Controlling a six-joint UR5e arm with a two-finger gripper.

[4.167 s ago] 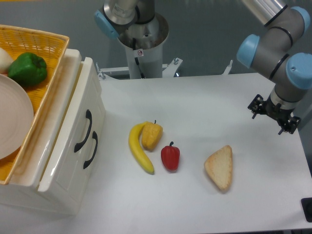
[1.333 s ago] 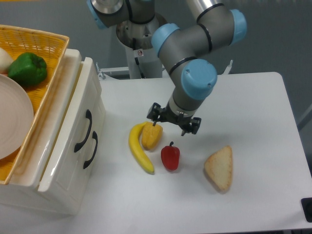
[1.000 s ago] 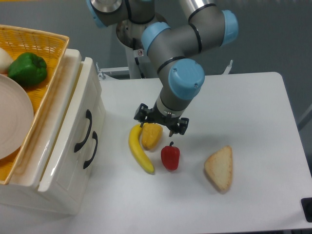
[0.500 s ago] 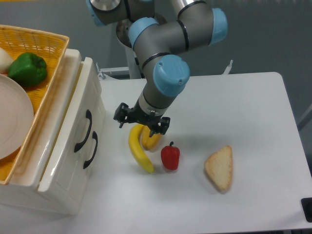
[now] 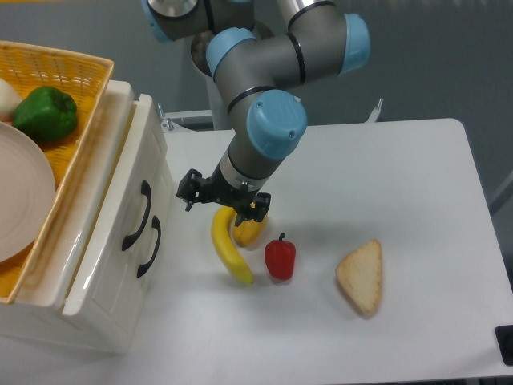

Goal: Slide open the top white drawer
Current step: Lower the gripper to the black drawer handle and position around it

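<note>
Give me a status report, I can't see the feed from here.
Pincer empty, above the banana, short of the cabinet. Top white drawer untouched, upper handle free. Nothing between pincer and handle.

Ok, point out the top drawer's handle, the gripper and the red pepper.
top drawer's handle [image 5: 145, 215]: fixed camera, middle of the black curve.
gripper [image 5: 223, 207]: fixed camera, midway between the fingertips.
red pepper [image 5: 280, 258]: fixed camera, centre of its body.
</note>
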